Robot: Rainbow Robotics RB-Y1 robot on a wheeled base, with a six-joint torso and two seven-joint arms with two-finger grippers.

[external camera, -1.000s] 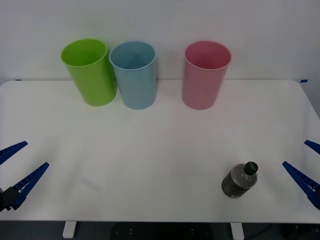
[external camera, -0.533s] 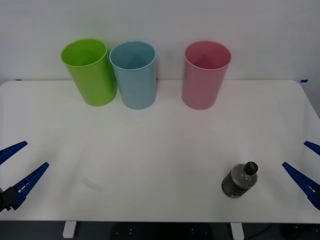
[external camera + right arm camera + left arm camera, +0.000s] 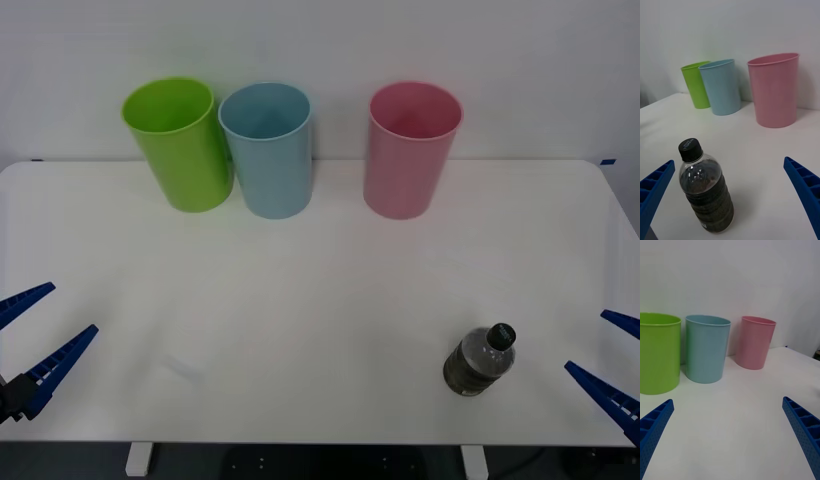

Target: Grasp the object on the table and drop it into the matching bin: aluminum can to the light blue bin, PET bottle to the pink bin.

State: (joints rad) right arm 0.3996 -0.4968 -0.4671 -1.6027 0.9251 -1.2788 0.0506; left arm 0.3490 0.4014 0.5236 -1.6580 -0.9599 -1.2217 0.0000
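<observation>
**A light bottle that may tip before it is caught**

The right gripper (image 3: 612, 365) moves with fingers spread wide beside the PET bottle (image 3: 479, 360), which stands upright near the table (image 3: 320, 300) front edge. One finger touching first could topple it. It is small, dark-tinted, black-capped. The pink bin (image 3: 410, 150) stands well apart. The left gripper (image 3: 35, 340) idles, also spread.

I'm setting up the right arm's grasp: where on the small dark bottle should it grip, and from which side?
Probably the ribbed body just below the shoulder. The PET bottle stands upright on the table, apart from the bins, so a level approach from the robot's right suits. The right gripper is already open on that side, the cap looks too narrow.
</observation>
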